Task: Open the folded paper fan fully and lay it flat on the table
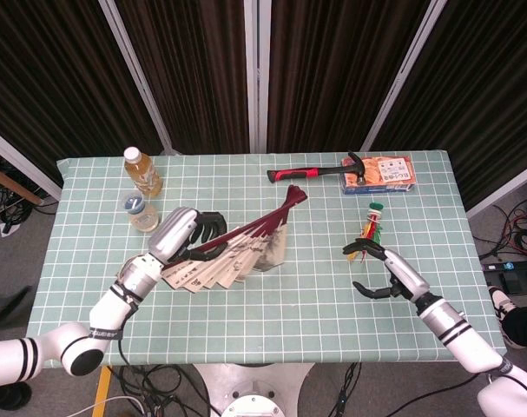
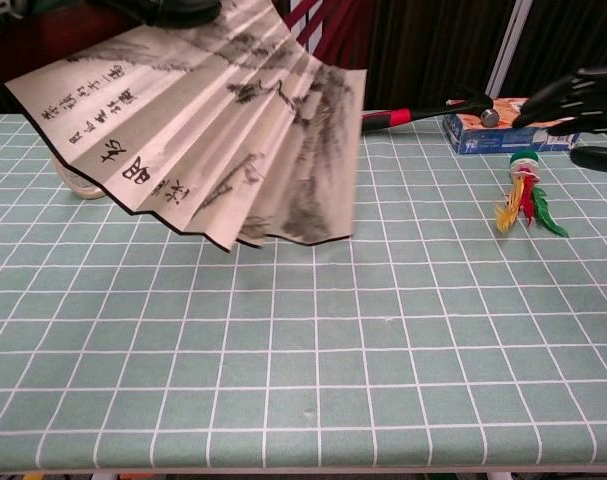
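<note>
The paper fan [image 1: 227, 263] is partly spread, with ink painting and writing on cream paper and dark red ribs [image 1: 276, 213]. My left hand [image 1: 181, 233] grips its outer rib and holds it tilted in the air above the table [image 1: 332, 300]. In the chest view the fan [image 2: 208, 120] fills the upper left, and the left hand [image 2: 168, 10] shows only as dark fingers at the top edge. My right hand [image 1: 383, 269] hovers open over the table to the right of the fan, fingers spread, holding nothing. It also enters the chest view, where the right hand [image 2: 581, 105] sits at the right edge.
A red-handled hammer [image 1: 315, 172] and an orange box [image 1: 383, 174] lie at the back right. A feathered toy [image 1: 372, 230] lies just behind the right hand. A juice bottle [image 1: 141, 171] and a small lidded cup [image 1: 141, 215] stand at the back left.
</note>
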### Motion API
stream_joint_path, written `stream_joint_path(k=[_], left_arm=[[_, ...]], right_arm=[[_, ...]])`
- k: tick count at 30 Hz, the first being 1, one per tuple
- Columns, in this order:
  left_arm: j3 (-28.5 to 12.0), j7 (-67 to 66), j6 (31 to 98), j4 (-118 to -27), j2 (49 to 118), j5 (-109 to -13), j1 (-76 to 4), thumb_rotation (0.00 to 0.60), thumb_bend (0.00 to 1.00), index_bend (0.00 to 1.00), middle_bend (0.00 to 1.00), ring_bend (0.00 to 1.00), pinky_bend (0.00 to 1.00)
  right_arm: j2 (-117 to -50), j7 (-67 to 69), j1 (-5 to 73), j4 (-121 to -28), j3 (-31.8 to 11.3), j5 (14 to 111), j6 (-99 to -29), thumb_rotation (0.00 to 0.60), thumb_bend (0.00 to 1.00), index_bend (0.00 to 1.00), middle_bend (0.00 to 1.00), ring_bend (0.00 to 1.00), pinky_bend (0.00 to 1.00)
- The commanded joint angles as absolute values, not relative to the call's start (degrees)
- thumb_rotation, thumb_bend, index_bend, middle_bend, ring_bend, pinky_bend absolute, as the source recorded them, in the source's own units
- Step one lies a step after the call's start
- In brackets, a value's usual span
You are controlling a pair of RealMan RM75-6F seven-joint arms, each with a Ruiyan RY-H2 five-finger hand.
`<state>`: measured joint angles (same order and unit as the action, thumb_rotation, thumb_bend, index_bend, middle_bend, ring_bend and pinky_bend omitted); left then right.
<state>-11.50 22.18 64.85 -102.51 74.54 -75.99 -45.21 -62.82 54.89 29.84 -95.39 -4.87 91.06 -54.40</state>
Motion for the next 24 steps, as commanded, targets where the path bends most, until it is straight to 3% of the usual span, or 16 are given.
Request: stream_joint_path(k=[1,17,24], left_arm=[[-12.3,24.0,67.2,-104.2,73.5,-78.9,-43.5,0.600,0.38,0.59,0.72,0.71,0.78],[-14.4,22.6,71.1,-109.4,71.8,-84.8,-41.9,0.600,0.38,0.59,0.72,0.71,0.78],[-15.0,21.4,71.0,-110.5,71.7,-85.2,-41.8,0.600,0.38,0.59,0.72,0.71,0.77]], right_arm=[[-65.0,61.2,35.3,-93.8,-7.1,90.4,-49.8,0.600,0.26,0.28,0.20,0.07,0.07],[-66.7,59.3,43.9,-95.1,-11.4,86.3,-44.1,0.600,0.27,0.28,0.21,0.07,0.07],[-67.0,60.8,48.6,-95.9,-12.7,84.6,-38.6,0.600,0.31,0.35,0.24,0.08,0.07]])
